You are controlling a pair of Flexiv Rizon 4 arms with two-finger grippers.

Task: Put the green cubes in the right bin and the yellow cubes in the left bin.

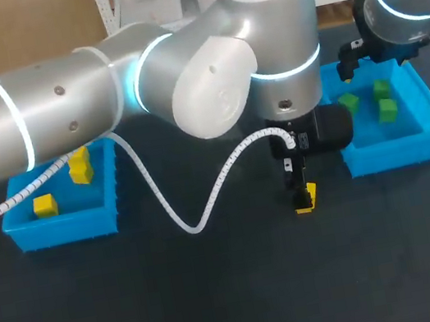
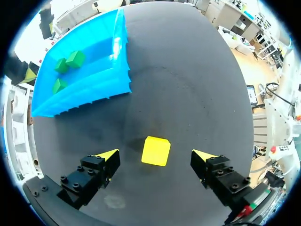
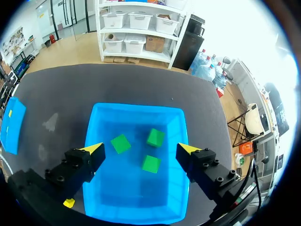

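Jaws on our left gripper (image 2: 156, 157) spread wide, yellow cube (image 2: 156, 151) on table (image 2: 188, 94) between them, no contact. Our right gripper (image 3: 141, 149) also spread, over right bin (image 3: 136, 109) w/ 3 green cubes (image 3: 121, 143) under it.

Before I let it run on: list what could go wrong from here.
1. The left end effector is open around the yellow cube, which looks slightly askew; closing may twist or nudge it.
2. It works close beside the right bin, over which the right end effector hangs open; the two could clash on lifting.
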